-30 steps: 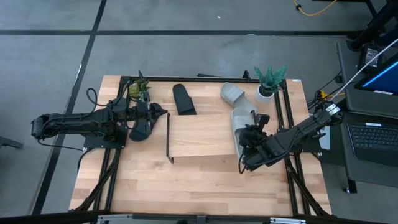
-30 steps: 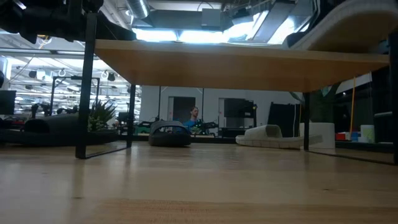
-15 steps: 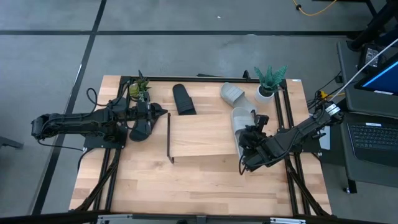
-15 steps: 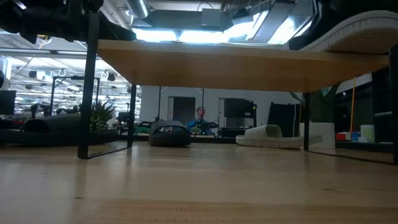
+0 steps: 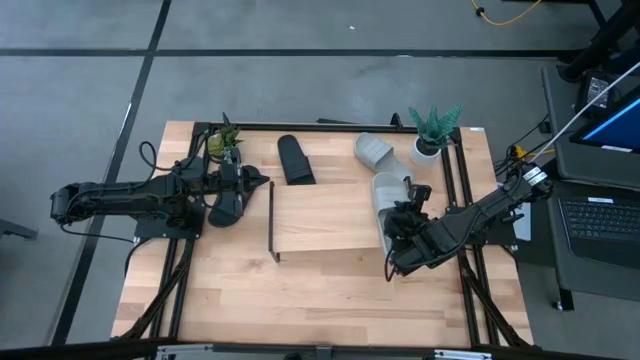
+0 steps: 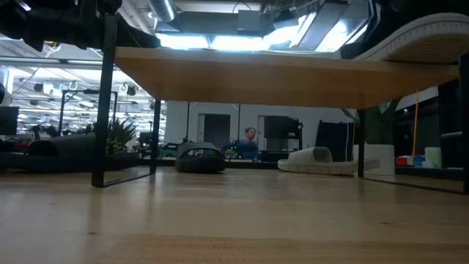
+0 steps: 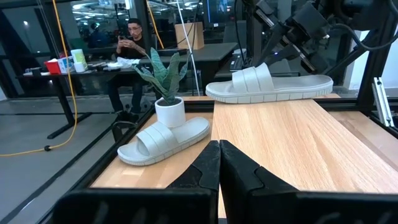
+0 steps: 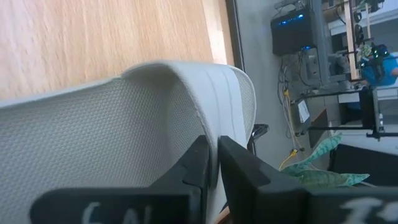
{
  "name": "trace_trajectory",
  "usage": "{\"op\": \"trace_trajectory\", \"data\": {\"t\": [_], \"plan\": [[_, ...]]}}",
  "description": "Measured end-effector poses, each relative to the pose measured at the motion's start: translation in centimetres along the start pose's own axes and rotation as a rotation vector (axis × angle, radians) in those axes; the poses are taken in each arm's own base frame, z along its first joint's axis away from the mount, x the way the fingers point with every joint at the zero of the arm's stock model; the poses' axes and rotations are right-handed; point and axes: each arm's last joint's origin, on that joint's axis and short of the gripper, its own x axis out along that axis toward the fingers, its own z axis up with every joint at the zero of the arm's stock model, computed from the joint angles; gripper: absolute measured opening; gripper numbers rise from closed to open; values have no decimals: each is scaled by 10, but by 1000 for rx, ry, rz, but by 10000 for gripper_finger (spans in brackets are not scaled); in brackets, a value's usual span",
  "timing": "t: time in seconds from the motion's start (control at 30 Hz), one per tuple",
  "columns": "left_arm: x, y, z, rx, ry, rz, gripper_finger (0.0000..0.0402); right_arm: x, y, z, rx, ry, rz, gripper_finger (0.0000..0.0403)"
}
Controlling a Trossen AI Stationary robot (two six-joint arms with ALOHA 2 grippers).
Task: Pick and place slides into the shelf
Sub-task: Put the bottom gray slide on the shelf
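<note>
The shelf (image 5: 325,215) is a light-wood board on black wire end frames. My right gripper (image 5: 405,212) is shut on a light grey slide (image 5: 388,200) at the board's right end (image 7: 267,87). The second grey slide (image 5: 372,150) lies sole down on the table beside a white plant pot. One black slide (image 5: 295,160) lies on the table behind the shelf. The other black slide (image 5: 225,207) shows just under my left gripper (image 5: 262,182), which is shut and level with the shelf's left end (image 7: 219,158). My right gripper pinches the grey slide's broad strap at its edge (image 8: 208,124) between the two fingers. It comes slanting down from the table's right side. The slide lies lengthwise over the board's right end, a little tilted, with its near end raised (image 6: 432,33). My left gripper: whether it touches the black slide, I cannot tell.
A potted plant (image 5: 432,130) stands at the far right corner and another (image 5: 222,140) at the far left. The shelf top (image 7: 292,137) left of the held slide is bare wood. A person sits beyond the table in the left wrist view.
My right gripper has come down a little, and the grey slide's raised near end has dropped closer to the board and tilts less. The left arm has kept still.
</note>
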Motion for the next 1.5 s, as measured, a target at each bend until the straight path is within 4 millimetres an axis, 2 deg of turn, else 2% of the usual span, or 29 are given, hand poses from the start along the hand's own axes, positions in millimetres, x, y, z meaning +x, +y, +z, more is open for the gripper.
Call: {"op": "trace_trajectory", "data": {"t": [0.3, 0.53, 0.8, 1.03, 1.2, 1.5], "plan": [[0, 0, 0, 4, 0, 0, 0, -15, -12, 13, 55, -42, 39, 41], [0, 0, -3, 2, 29, -2, 0, -28, -23, 20, 27, -33, 131, 42], [0, 0, -6, -1, 65, -5, 0, -28, -24, 18, 12, -22, 123, 12], [0, 0, -6, -2, 64, -5, 0, -27, -24, 18, 6, -24, 103, 29], [0, 0, -6, -2, 64, -5, 0, -21, -19, 13, -26, -1, 84, 11], [0, 0, -6, -2, 64, -5, 0, -12, -12, 6, -41, 10, 30, 11]]}}
